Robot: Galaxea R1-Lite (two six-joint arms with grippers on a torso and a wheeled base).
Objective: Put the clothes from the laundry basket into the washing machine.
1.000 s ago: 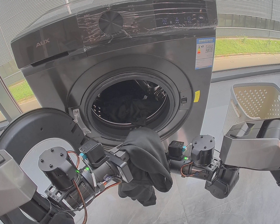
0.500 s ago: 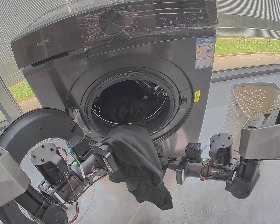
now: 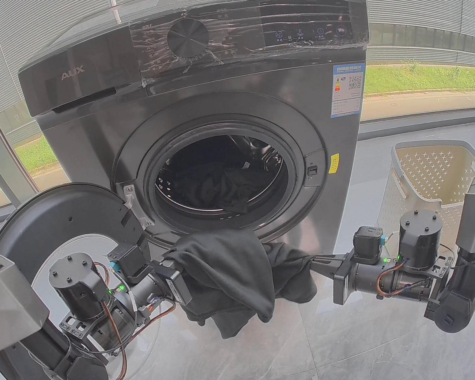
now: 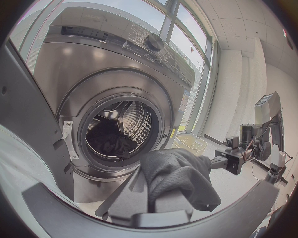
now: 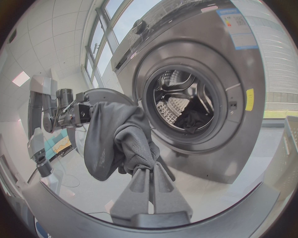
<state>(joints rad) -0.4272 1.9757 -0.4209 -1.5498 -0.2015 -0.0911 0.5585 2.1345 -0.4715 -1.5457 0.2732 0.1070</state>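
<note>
Far ahead, big grey front-loading washing machine (image 3: 198,104), round door (image 3: 56,222) swung open to the left, dark clothes (image 3: 219,188) lying in the drum. To the right, cream perforated plastic laundry basket (image 3: 437,170) on the floor. Near, below the opening, black mesh garment (image 3: 234,273) stretched outside the machine between left gripper (image 3: 176,280) and right gripper (image 5: 151,169), both clamped on its fabric.

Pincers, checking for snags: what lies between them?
The black garment, stretched from left pincer to right pincer, in front of the washer; clearest in the head view.
</note>
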